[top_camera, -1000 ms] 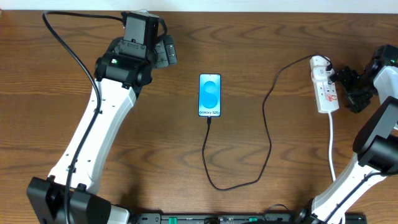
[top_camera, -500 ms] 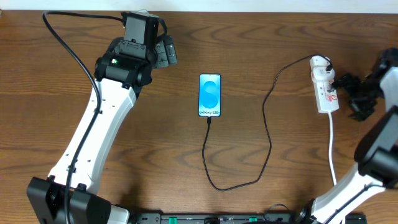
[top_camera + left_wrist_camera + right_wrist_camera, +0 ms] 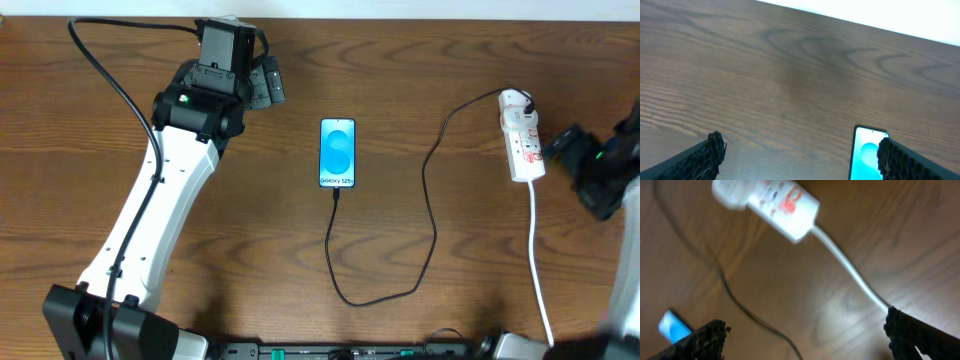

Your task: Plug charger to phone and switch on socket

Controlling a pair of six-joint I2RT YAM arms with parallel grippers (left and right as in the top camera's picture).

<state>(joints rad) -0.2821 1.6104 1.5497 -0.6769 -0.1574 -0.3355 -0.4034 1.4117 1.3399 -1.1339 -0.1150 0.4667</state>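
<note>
While left hand (image 3: 800,145) and right hand (image 3: 805,327) gape | charger (image 3: 432,200) touches phone (image 3: 338,153)

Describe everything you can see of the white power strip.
The power strip is narrow, white and plastic-looking, with red markings on its top face. It lies flat on the wooden table at the right side, its length running front to back. A black plug sits in its far end, and a thick white cord leaves its near end toward the robot. The open right hand is raised well above the table, apart from the strip.

A dark wood-grain table (image 3: 260,250) meets a white edge.
</note>
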